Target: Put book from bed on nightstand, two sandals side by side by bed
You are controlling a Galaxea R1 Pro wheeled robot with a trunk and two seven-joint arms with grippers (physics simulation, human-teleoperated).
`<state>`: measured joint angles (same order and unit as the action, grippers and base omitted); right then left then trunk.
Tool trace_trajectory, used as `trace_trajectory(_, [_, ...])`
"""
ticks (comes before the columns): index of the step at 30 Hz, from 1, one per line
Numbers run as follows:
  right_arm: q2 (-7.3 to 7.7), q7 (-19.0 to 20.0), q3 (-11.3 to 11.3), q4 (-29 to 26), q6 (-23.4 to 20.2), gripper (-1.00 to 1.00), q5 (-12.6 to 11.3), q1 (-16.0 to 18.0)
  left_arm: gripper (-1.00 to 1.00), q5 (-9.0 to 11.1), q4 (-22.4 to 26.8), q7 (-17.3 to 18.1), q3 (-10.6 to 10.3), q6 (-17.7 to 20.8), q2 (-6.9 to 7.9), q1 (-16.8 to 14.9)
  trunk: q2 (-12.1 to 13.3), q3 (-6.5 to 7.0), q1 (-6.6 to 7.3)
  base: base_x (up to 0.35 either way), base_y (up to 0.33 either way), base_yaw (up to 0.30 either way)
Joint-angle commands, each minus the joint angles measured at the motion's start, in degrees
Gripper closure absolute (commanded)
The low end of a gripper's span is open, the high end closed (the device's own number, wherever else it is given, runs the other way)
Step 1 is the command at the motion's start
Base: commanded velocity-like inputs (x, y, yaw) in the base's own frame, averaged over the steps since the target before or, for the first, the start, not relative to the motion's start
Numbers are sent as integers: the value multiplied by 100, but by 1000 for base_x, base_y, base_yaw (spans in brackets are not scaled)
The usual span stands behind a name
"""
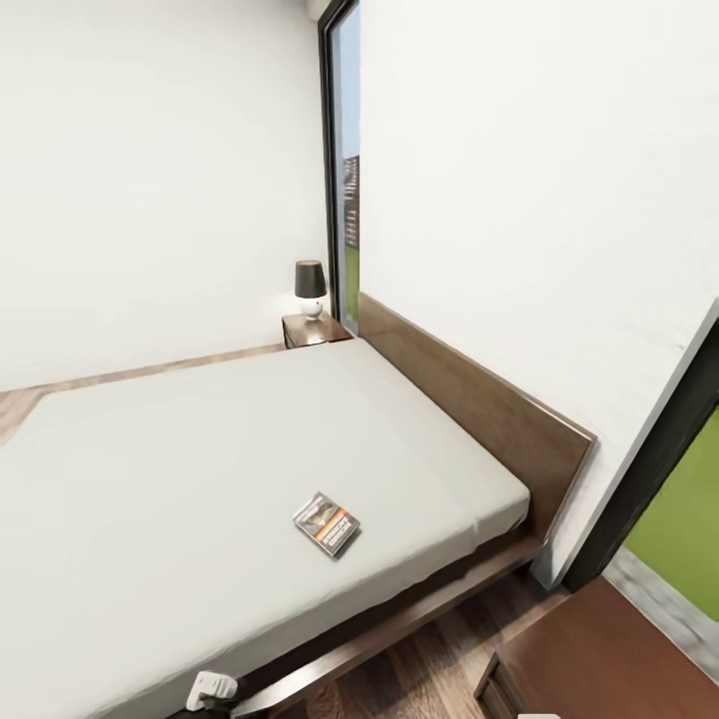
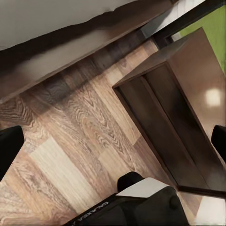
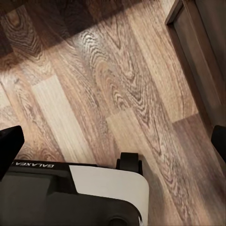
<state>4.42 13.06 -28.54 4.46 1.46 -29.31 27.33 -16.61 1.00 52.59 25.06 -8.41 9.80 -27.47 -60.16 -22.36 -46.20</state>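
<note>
You are facing the bedroom's white wall point(image 1: 150, 170). The book point(image 1: 327, 523) is lying flat on the bed point(image 1: 180, 469), near its long side edge closest to you; a nightstand point(image 1: 315, 329) is standing beyond the bed. Both grippers' point(image 2: 113, 141) point(image 3: 113, 141) fingers are hanging apart over the floor point(image 3: 117, 84).

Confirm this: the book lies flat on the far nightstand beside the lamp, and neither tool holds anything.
Wrong about the place: the head view shows the book lying flat on the bed. The far nightstand carries the lamp alone. Neither tool holds anything.
</note>
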Motion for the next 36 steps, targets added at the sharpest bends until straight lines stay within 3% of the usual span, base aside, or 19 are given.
trace_trajectory(1, [-2, 38, -47, 20, 14, -100, -61, 8, -100, -66, -3, 30, 34, -43, 29, -4, -4, -6, 0, 0, 0, 0])
trace_trajectory(7, [-2, 46, -47, 20, 13, -100, -66, 9, -100, -70, 5, 27, 29, -38, 256, -4, 236, 101, 131, 0, 0, 0])
trace_trajectory(11, [-2, 47, -47, 20, 12, -100, -66, 7, -100, -71, 4, 24, 33, -38, 307, -4, 397, 173, 219, 0, 0, 0])
trace_trajectory(15, [-2, 41, -47, 20, 18, -100, -72, 6, -100, -71, 5, -4, 27, -43, 318, -4, 557, 245, 307, 0, 0, 0])
trace_trajectory(23, [3, 31, -45, 20, 37, -100, -67, 5, -100, -71, 4, -572, 25, -64, 279, -4, 557, 245, 307, 0, 0, 0])
trace_trajectory(31, [2, 34, -40, 20, 35, -100, -75, 7, -100, -71, 4, -635, 32, -64, 268, -4, 557, 245, 307, 0, 0, 0])
trace_trajectory(36, [3, 31, -41, 20, 31, -100, -83, 8, -100, -71, 3, -640, 28, -61, 268, -4, 758, 335, 417, 0, 0, 0])
